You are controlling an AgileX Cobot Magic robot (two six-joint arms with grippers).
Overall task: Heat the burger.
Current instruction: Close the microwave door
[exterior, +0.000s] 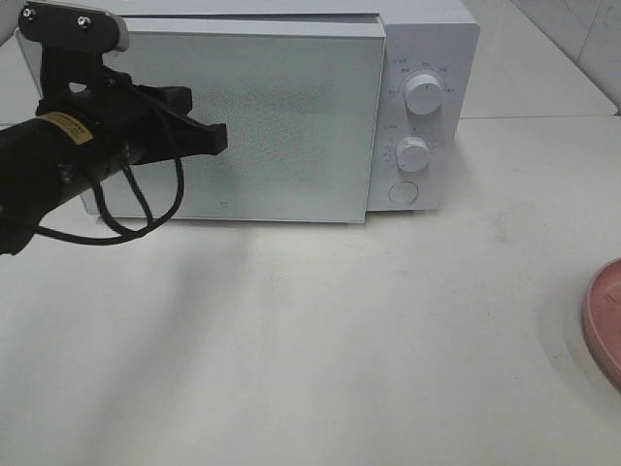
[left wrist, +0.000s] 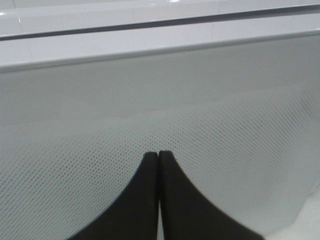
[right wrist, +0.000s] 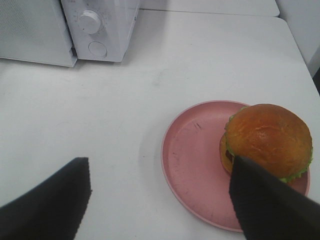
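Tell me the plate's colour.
Pink; the plate shows best in the right wrist view, with the burger on it.

glossy golden-brown burger with green lettuce frill sits upright, off-centre on the pink plate

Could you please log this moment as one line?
left gripper: shut, at white microwave door | right gripper: open, empty | golden-bun burger: on round pink plate

I work at what looks like a kitchen mock-up on a lab bench: a plain white tabletop with a white microwave along its far edge. A burger sits on a pink plate at the right edge, and pale tile shows behind the far right corner.
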